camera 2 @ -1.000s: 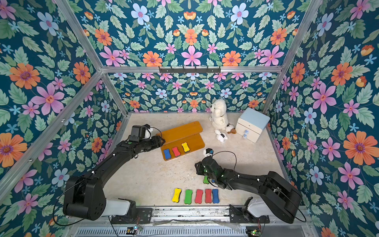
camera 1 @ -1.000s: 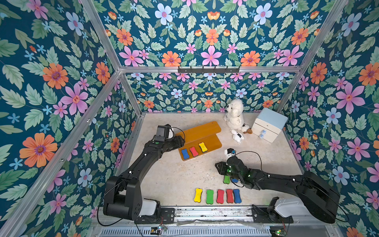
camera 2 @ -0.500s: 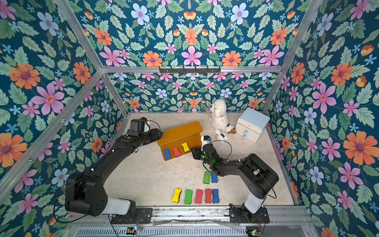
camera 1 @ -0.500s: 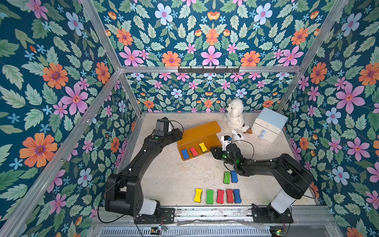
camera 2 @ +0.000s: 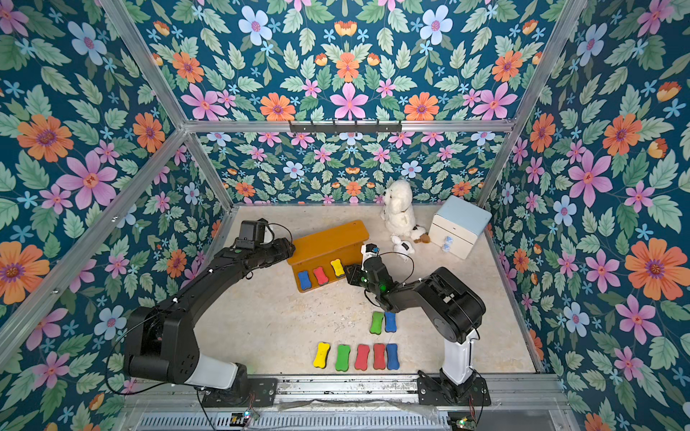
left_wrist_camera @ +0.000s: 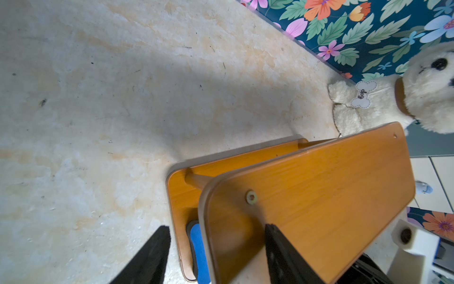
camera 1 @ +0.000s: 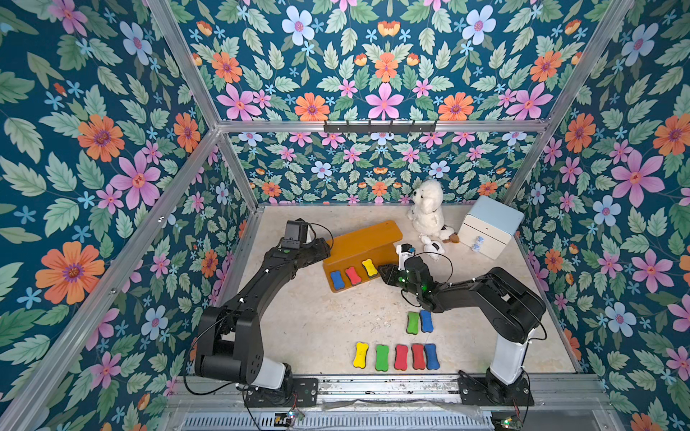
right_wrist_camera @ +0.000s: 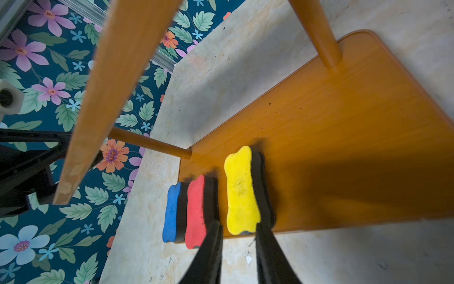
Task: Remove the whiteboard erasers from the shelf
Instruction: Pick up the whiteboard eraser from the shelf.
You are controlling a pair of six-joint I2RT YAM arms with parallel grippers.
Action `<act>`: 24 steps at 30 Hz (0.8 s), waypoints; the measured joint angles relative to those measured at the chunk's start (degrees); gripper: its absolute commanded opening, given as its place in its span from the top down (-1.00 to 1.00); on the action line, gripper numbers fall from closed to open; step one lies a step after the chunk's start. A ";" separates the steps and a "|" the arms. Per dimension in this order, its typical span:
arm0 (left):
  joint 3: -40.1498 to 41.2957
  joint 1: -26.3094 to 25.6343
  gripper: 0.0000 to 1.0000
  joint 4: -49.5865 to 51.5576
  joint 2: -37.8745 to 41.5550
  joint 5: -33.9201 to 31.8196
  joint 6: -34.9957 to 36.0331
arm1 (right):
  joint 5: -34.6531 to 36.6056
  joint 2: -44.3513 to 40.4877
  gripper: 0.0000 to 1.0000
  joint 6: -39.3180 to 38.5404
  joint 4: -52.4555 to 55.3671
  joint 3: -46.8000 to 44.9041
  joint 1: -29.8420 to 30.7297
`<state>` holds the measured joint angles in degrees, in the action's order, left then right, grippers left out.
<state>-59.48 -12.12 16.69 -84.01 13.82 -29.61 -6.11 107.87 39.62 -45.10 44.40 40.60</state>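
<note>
R gripper [right_wrist_camera: 238, 225] now sits at the yellow eraser [right_wrist_camera: 242, 194] on the lower tier of the shelf [camera 1: 364, 239], centre of both top views. A sec ago it was lower in the frame, over the green eraser [camera 1: 412, 322] on the table [camera 1: 317, 328]. Half a sec ago it was partway up, by the shelf's right end. Jaws are narrow, still just short of the yellow's near end. In the wrist view a sliver of board shows btw one finger and the foam, so it seems not clamped yet.

The blue table eraser [camera 1: 426, 321], hidden under the gripper a sec ago, now lies uncovered, just beside the green.

L gripper [left_wrist_camera: 216, 227]: jaws wide, straddling the upper tier's left corner. Vs a sec ago it has crept slightly up-frame along the shelf's left end.

Shelf itself hasn't shifted. 3 erasers are on its lower tier, same as before: blue shelf eraser [camera 1: 337, 280], red shelf eraser [camera 1: 353, 275], then the yellow.

Front row [camera 1: 401, 357] of 5 erasers, lower centre, is unchanged. Plush dog [camera 1: 427, 209] and drawer box [camera 1: 489, 231], upper right, haven't moved either.
</note>
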 measured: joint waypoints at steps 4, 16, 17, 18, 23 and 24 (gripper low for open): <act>0.44 0.02 -0.29 -0.85 -0.04 1.18 -0.02 | 0.02 1.70 0.42 0.39 -0.04 1.14 0.00; 1.03 0.02 -0.28 -1.75 -0.15 4.35 -0.02 | 1.57 4.68 0.39 1.27 0.39 4.24 0.22; 1.07 0.02 -0.28 -1.75 -0.15 4.50 -0.02 | 1.66 5.01 0.39 1.27 0.46 4.59 0.26; 1.11 0.02 -0.28 -1.75 -0.15 4.63 -0.02 | 1.66 5.29 0.38 1.27 0.55 4.87 0.28; 1.49 0.02 -0.28 -1.99 -0.02 5.53 -0.02 | 1.66 6.84 0.36 1.29 1.33 6.58 0.50; 1.55 0.02 -0.28 -2.05 0.02 5.57 -0.02 | 1.64 7.13 0.36 1.29 1.51 6.88 0.50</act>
<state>-57.93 -12.10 14.63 -83.99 19.40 -29.63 -4.47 115.00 40.91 -43.59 51.29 41.10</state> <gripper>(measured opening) 0.640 0.320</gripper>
